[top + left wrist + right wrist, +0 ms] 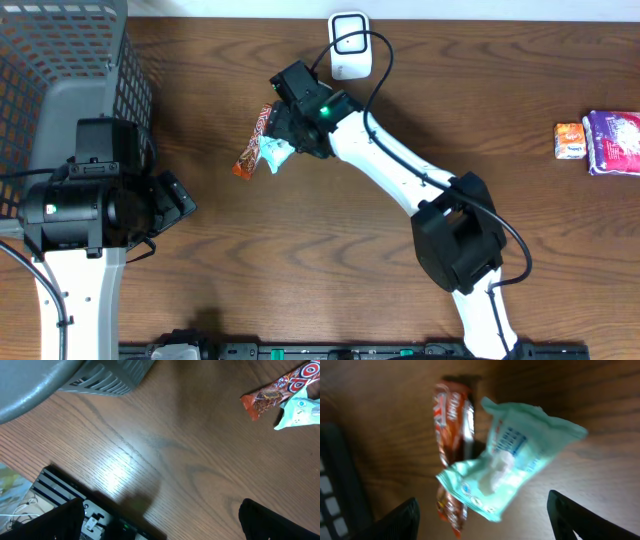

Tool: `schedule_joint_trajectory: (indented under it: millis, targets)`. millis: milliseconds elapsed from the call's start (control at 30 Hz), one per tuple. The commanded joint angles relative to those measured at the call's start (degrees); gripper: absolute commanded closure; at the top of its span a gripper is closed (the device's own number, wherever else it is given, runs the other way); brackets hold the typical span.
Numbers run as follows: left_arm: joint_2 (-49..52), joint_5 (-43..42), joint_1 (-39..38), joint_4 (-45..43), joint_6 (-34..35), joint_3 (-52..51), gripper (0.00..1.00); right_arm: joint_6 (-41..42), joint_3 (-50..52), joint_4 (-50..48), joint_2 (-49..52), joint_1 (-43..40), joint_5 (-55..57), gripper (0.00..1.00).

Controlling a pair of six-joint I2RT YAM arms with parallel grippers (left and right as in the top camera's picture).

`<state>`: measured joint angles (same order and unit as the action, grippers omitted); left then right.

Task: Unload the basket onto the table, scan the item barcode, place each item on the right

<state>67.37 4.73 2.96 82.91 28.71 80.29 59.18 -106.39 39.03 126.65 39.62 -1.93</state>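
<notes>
A mint-green sachet (512,465) lies mid-counter, partly across an orange-red snack bar (452,425) and a short reach from the white barcode scanner (350,45) at the far edge, probably so a pick can go straight to the reader. The right gripper (482,502) hangs directly over the sachet, jaws spread to either side of it; neither finger visibly touches the wrapper, and nothing is pinched. Whether the sachet rests flat on the counter (300,260) is unclear through the blur. The left gripper (161,505) waits beside the grey basket (60,60), spread wide and empty, apparently parked clear of the work.
</notes>
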Motion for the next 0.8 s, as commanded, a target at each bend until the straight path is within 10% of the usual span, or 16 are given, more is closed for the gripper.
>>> schedule_joint_trajectory:
  millis: [0, 767]
  targets:
    - [-0.04, 0.87, 0.31, 0.22, 0.52, 0.0, 0.02, 4.33, 0.48, -2.01, 3.78, 1.38, 3.96, 0.23]
    - [-0.04, 0.87, 0.31, 0.22, 0.52, 0.0, 0.02, -4.72, 0.42, 0.42, 6.51, -0.22, 3.1, 0.69]
